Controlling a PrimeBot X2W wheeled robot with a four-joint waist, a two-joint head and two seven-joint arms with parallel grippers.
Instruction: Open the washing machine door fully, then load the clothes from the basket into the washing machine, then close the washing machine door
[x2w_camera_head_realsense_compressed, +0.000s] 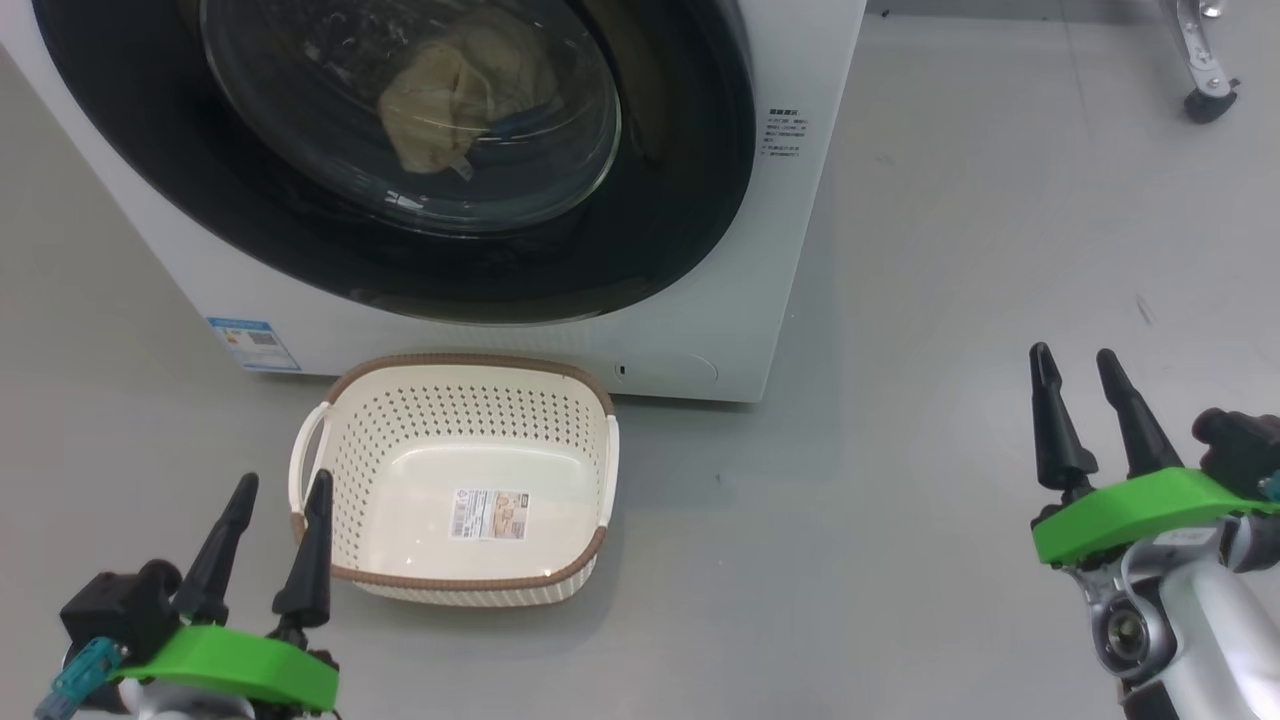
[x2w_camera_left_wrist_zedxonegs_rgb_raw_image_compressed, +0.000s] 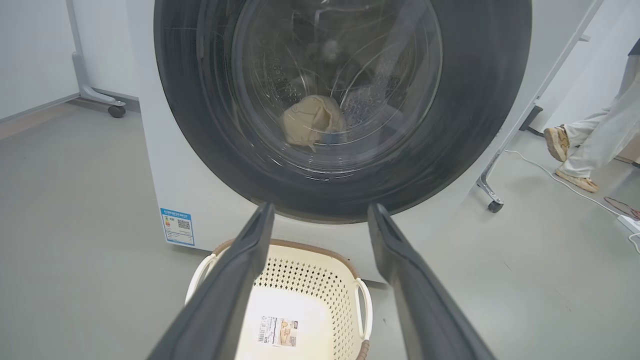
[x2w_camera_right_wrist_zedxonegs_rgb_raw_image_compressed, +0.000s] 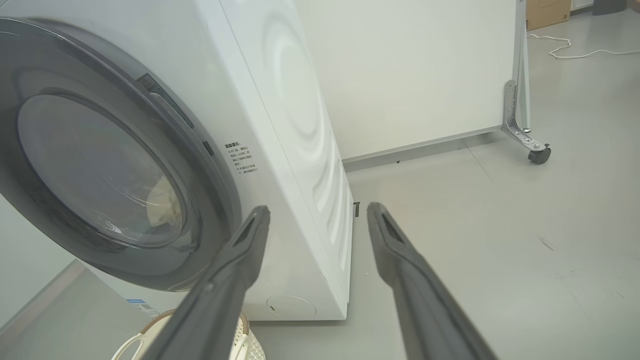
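Note:
The washing machine (x2w_camera_head_realsense_compressed: 700, 330) stands with the washing machine door (x2w_camera_head_realsense_compressed: 300, 260) shut flat against its front. Through the glass, pale yellow clothes (x2w_camera_head_realsense_compressed: 450, 90) lie bunched in the drum. The basket (x2w_camera_head_realsense_compressed: 470, 362) sits on the floor against the machine's base, holding nothing but its bottom label. My left gripper (x2w_camera_head_realsense_compressed: 284, 480) is open, just left of the basket's near left corner. My right gripper (x2w_camera_head_realsense_compressed: 1073, 353) is open over bare floor, far right of the basket. The left wrist view faces the door (x2w_camera_left_wrist_zedxonegs_rgb_raw_image_compressed: 475, 125), clothes (x2w_camera_left_wrist_zedxonegs_rgb_raw_image_compressed: 312, 120) and basket (x2w_camera_left_wrist_zedxonegs_rgb_raw_image_compressed: 310, 280). The right wrist view takes in the door (x2w_camera_right_wrist_zedxonegs_rgb_raw_image_compressed: 215, 225) from the side.
A person's legs (x2w_camera_left_wrist_zedxonegs_rgb_raw_image_compressed: 590, 140) stand on the machine's right side, near a white cable and power strip (x2w_camera_left_wrist_zedxonegs_rgb_raw_image_compressed: 625, 220). A wheeled stand foot (x2w_camera_head_realsense_compressed: 1205, 100) is at the back right. A white partition on castors (x2w_camera_right_wrist_zedxonegs_rgb_raw_image_compressed: 539, 154) stands behind the machine. Open grey floor lies right of the basket.

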